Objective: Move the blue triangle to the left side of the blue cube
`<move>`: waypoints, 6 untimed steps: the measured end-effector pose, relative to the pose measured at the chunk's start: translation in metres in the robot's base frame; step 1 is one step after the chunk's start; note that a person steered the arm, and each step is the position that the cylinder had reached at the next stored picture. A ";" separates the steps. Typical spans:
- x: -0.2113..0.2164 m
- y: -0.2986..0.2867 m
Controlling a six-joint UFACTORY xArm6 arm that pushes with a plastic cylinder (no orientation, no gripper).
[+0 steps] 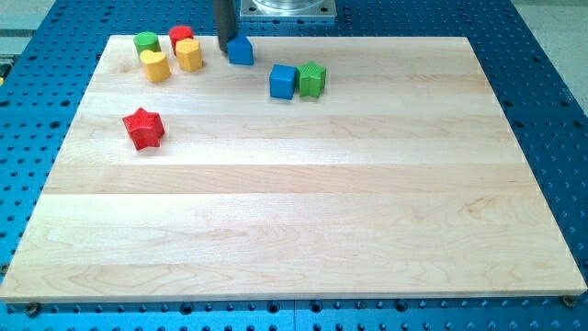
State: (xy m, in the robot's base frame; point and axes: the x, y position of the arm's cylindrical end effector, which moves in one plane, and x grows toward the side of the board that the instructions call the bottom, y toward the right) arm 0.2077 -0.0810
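The blue triangle (241,50) lies near the view's top edge of the wooden board (294,211). My tip (223,50) is right against its left side. The blue cube (283,81) sits lower and to the right of the triangle, with a gap between them. A green star-like block (312,79) touches the cube's right side.
A cluster sits at the top left: a green cylinder (146,42), a red block (180,38), a yellow hexagonal block (188,55) and a yellow heart-like block (155,65). A red star (143,128) lies lower on the left. The arm's metal base (288,7) is at the top.
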 end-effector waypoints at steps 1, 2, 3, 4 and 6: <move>0.024 0.024; 0.056 0.020; 0.074 0.020; 0.085 0.020; 0.045 -0.045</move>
